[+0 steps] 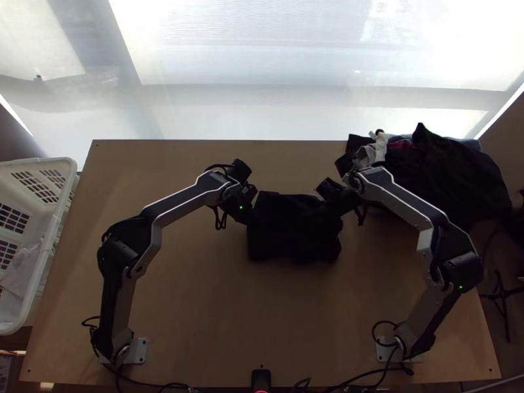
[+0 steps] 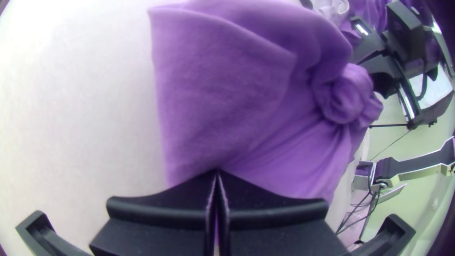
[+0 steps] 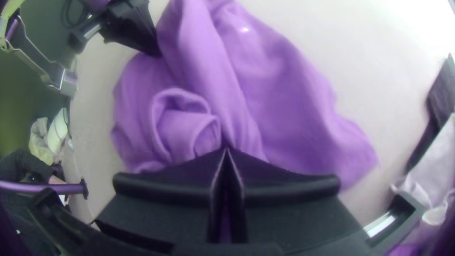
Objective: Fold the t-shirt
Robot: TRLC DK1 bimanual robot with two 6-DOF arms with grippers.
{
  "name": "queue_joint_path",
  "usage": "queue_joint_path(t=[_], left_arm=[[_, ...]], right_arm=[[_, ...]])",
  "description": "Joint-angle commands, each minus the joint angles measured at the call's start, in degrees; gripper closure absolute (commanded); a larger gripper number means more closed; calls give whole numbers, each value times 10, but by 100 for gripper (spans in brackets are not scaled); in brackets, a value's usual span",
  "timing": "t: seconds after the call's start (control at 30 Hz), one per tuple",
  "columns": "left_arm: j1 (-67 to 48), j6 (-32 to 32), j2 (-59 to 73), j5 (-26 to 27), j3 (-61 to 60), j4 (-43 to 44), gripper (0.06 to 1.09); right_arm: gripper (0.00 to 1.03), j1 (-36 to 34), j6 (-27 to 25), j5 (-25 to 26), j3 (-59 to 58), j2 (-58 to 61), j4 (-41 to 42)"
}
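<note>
Shirt: the t-shirt [image 1: 295, 232] lies in the middle part of the desk [image 1: 196, 314], nearer the far edge than the near one, gathered into a compact, roughly oblong bundle.
Long axis: left to right, about in line with the desk's near edge; the bundle is only a little longer that way than it is deep. Which way the collar points I cannot tell.
Lie of the cloth: layers overlap, with one fairly smooth panel toward the left and a curled, twisted lump toward the right.
Left hand: the left hand [image 2: 217, 176] is at the bundle's left side, toward the far edge, fingers together and apparently pinching cloth where creases run in to the tips.
Right hand: the right hand [image 3: 226, 152] is at the far right part of the bundle, fingers together, seemingly nipping a gathered bit.
Done: the shirt has been brought down to a small shape, though I cannot count the folds.
Left to do: likely open out the twist, straighten the edges, finish the fold and press it flat; it looks well short of neat.
Clothes pile: the pile [image 1: 452, 177] is heaped over the desk's far right corner.
Basket: the basket [image 1: 47, 261] stands beside the left edge.
</note>
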Motion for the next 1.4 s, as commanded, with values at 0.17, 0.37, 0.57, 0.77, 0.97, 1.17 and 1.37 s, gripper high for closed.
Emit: queue_joint_path(t=[0.17, 0.37, 0.57, 0.77, 0.97, 1.17, 1.37], left_arm=[[-5, 14, 17, -25, 19, 0, 105], [-6, 27, 11, -24, 25, -11, 105], [-6, 32, 5, -24, 25, -16, 105], [-13, 45, 4, -21, 24, -31, 105], [-13, 47, 2, -21, 25, -32, 105], [-11, 48, 0, -22, 25, -32, 105], [-9, 48, 1, -22, 28, -32, 105]], right_arm=[[100, -203, -106, 28, -29, -112, -82], [100, -200, -84, 27, 47, -169, -135], [100, -101, -16, 26, 99, -155, -153], [100, -1, 28, 23, 83, -97, -98], [100, 29, 37, -32, 59, -8, -64], [100, 50, 47, -65, 8, 9, -53], [100, 54, 42, -64, -71, -6, -50]])
